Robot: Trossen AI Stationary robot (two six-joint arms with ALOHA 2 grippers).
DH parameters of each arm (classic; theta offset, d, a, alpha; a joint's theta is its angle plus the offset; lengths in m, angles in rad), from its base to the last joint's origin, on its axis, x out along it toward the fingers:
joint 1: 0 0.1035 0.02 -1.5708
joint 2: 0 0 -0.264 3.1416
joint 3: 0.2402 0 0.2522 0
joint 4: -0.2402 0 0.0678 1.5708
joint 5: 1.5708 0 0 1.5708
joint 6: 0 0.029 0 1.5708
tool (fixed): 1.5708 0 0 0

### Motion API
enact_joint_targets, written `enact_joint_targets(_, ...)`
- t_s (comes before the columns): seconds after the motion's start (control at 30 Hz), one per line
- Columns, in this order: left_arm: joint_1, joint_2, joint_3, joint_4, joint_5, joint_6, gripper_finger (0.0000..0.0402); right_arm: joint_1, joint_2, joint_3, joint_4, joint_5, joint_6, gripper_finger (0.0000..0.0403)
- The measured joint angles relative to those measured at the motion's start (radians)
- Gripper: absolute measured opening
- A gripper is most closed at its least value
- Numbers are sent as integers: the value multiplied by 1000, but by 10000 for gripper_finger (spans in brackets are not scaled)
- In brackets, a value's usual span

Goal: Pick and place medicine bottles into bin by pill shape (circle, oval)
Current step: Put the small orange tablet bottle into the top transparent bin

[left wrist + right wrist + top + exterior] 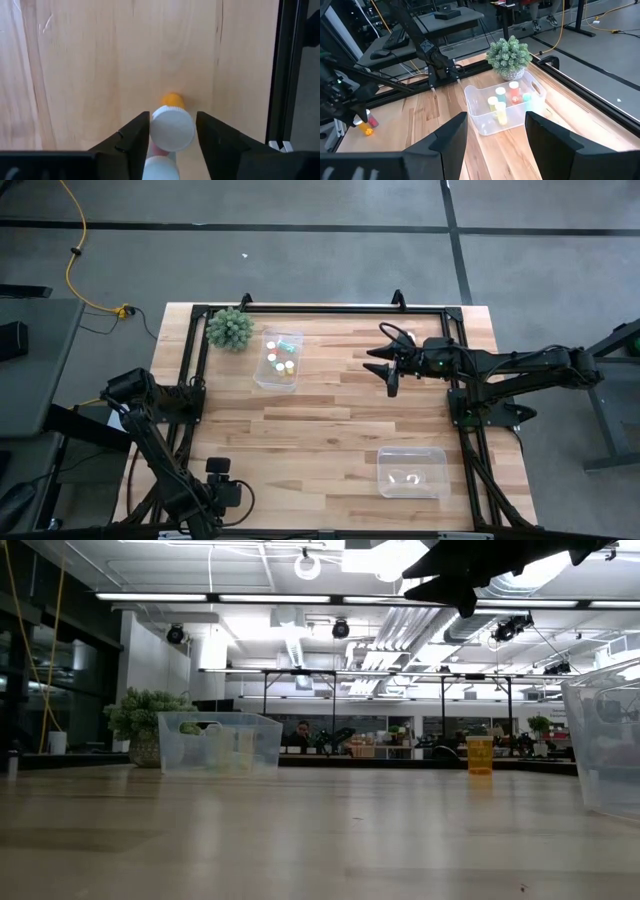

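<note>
- While the left arm folds low at the near left corner of the table [330, 430], its gripper [172, 132] points down at the wood with both fingers spread on either side of a white-capped orange bottle [172, 127]; the cap sits in the gap, and I cannot tell whether the fingers touch it.
- A second white cap [161, 169] and a bit of pink show just beneath that bottle, between the same fingers.
- From the right arm's camera, the orange bottle shows as a small spot beside something pink, under the left gripper at the table's edge.
- The right arm reaches in from the right side, and its gripper [388, 370] hangs in the air over the far middle of the table, fingers apart and holding nothing.
- A clear bin [262, 375] stands at the far left, just beside the green spiky plant [230, 329], with several medicine bottles [281, 359] standing inside: white caps on yellow, reddish and teal bottles.
- A second clear bin [384, 480] sits at the near right, well apart from the first; two small pale shapes lie in it, too faint to name.
- One yellow-orange bottle [480, 754] stands alone on the table's far side in the low view.
</note>
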Motion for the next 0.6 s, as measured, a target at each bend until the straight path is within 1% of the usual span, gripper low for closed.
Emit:
enact_joint_targets(0.23,0,0,0,-24,-1,-7,119,0,0,0,-14,0,19,193)
enact_joint_targets(0.4,0,-7,0,-56,-3,-7,112,0,0,0,-14,0,26,193)
enact_joint_targets(0.5,9,-41,0,-59,-27,-6,113,0,0,0,-14,0,26,193)
enact_joint_targets(0.6,34,-110,0,-59,-95,30,114,0,0,0,-14,0,27,193)
